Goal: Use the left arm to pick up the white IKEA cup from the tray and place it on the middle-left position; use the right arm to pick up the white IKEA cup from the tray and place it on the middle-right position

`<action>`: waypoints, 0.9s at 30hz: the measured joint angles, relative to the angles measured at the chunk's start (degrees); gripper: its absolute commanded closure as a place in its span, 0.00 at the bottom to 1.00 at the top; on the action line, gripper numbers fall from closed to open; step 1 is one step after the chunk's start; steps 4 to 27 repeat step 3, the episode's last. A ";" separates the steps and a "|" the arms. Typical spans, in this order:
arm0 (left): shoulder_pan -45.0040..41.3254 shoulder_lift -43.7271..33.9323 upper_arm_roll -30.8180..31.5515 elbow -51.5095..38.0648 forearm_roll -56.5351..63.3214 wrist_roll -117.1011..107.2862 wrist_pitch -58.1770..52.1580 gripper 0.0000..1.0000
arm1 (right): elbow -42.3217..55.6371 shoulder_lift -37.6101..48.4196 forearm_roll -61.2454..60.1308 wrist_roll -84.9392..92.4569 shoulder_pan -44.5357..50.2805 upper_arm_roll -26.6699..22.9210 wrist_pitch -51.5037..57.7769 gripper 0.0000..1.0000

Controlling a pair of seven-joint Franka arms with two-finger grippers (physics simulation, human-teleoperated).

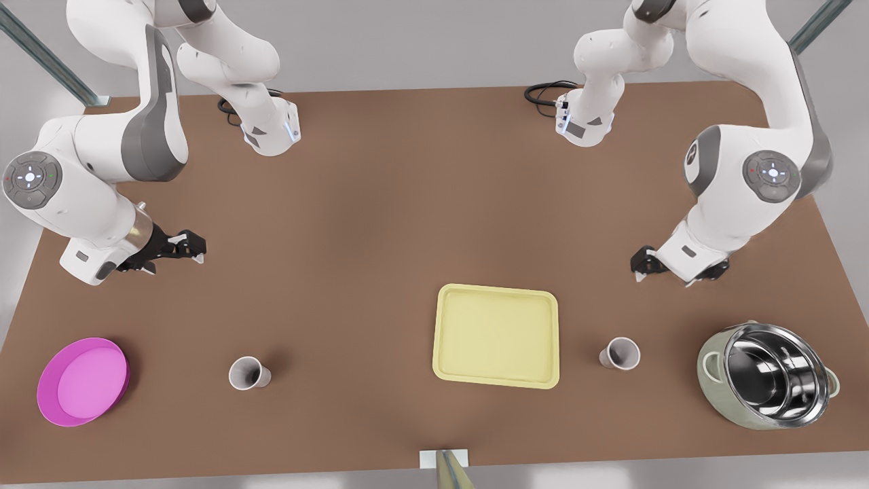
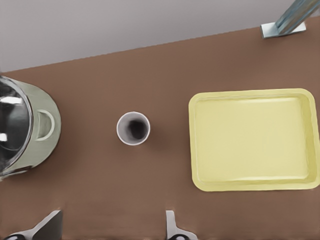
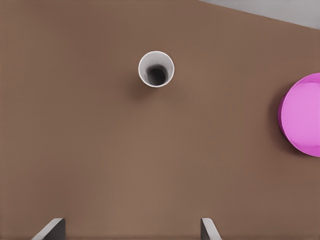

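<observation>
White tapered cups [image 1: 620, 354] [image 1: 248, 373] upright off pale yellow flat rectangular tray [image 1: 495, 336]; L gripper [image 1: 645, 261] & R gripper [image 1: 193, 246] spread, empty, well apart from cups; judge placing done, so lift away w/o clipping rims.

My left wrist view cuts off the steel pot [image 2: 20, 132] and one tray [image 2: 252, 140] edge; my right wrist view crops the pink dish [image 3: 301, 114]; both show only my fingertips [image 3: 50, 229].
</observation>
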State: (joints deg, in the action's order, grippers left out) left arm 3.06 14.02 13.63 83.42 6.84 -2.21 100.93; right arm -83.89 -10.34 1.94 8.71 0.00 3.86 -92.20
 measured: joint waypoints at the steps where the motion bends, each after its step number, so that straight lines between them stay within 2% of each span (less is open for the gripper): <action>1: 0.46 -0.92 -0.03 1.11 -0.23 0.05 -0.86 0.00 | 0.00 0.00 0.03 -0.05 0.00 0.00 -0.01 0.00; 27: 1.02 -1.40 -0.09 1.56 -0.42 0.14 -2.19 0.00 | 0.13 0.00 0.06 -0.15 -0.01 0.00 -0.04 0.00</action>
